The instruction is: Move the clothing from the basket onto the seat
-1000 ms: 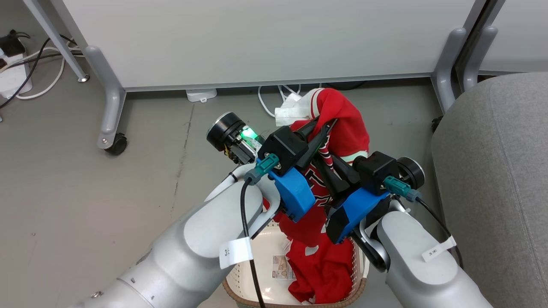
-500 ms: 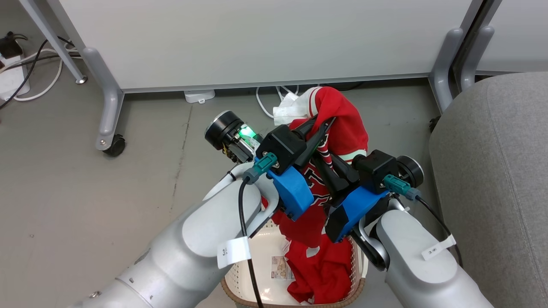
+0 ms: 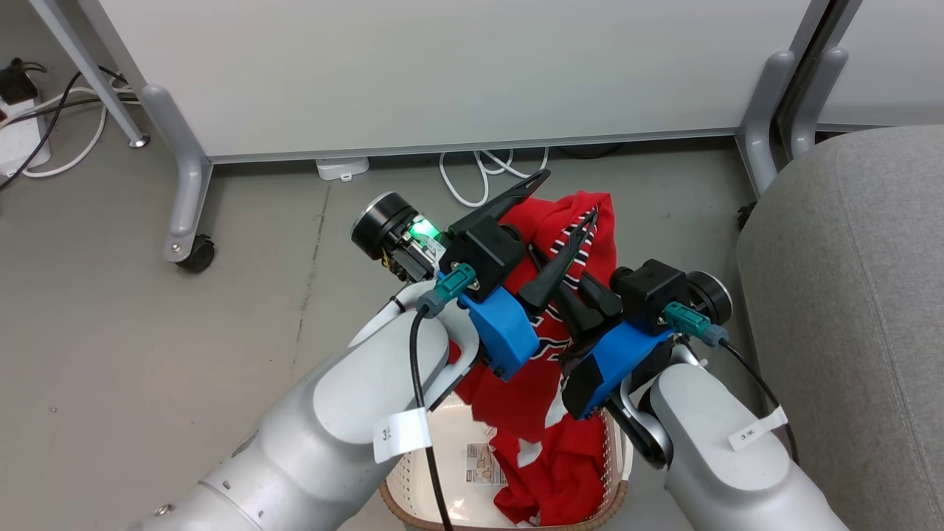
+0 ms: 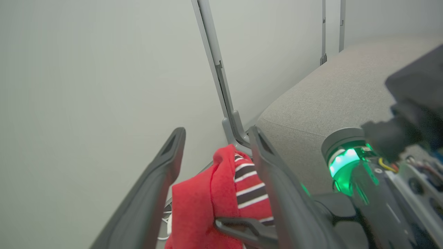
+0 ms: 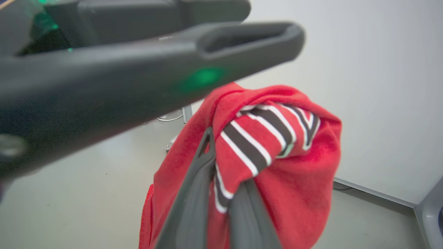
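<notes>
The red clothing [image 3: 579, 232], a jersey with black-and-white striped trim [image 5: 266, 138], hangs from my right gripper [image 5: 225, 162], which is shut on the trim. Its lower part trails down into the cream basket [image 3: 424, 479]. My left gripper [image 3: 568, 195] is open, and its fingers [image 4: 162, 173] straddle the top fold of the clothing [image 4: 197, 207] without pinching it. One left finger [image 5: 173, 69] crosses just above the right gripper's hold. My right gripper [image 3: 553, 276] reaches in from the right, beneath the left one. The grey seat [image 3: 848, 295] lies to the right of the basket.
A white partition panel [image 3: 442, 66] on grey wheeled legs [image 3: 184, 206] stands behind the basket. White cables [image 3: 479, 173] lie on the floor under it, with more cables and a power strip [image 3: 18, 140] at far left. Bare grey floor [image 3: 147, 354] spreads to the left.
My left gripper has opened and let go of the clothing. The raised fold with white trim has dropped, and the jersey now hangs from the shut right gripper alone.
</notes>
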### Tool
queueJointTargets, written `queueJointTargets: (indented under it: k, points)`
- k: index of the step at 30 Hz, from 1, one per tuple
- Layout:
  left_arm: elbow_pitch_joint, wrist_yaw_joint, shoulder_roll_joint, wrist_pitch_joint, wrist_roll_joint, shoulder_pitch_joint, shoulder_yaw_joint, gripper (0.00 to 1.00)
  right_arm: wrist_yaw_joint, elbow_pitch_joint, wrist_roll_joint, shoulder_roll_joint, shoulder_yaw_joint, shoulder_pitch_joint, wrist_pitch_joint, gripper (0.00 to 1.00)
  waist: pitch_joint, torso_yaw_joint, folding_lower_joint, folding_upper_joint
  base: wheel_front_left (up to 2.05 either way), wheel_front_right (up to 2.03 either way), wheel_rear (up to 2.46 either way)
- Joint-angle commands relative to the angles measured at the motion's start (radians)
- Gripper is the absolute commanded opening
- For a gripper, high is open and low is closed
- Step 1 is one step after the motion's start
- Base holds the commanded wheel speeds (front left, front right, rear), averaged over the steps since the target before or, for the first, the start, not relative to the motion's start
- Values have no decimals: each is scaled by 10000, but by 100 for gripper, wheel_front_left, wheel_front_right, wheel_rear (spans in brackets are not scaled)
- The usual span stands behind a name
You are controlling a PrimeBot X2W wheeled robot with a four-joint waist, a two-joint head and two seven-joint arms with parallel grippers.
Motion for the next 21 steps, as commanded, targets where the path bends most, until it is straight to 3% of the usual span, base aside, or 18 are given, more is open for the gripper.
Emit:
queueJointTargets:
  k: [1, 12, 21]
  points:
    - [11, -16, 15, -51, 24, 110, 12, 100, 5, -47, 72, -33, -21, 103, -38, 0, -8, -1, 0, 0, 0, 0, 0]
    - [47, -51, 12, -51, 118, 228, -52, 100, 5, -96, 91, -33, -300, 306, -38, 0, 38, -225, 0, 0, 0, 0, 0]
    - [-155, -17, 175, -50, 186, 184, -13, 100, 5, -283, -173, -35, -802, 327, -38, 0, 374, -813, 0, 0, 0, 0, 0]
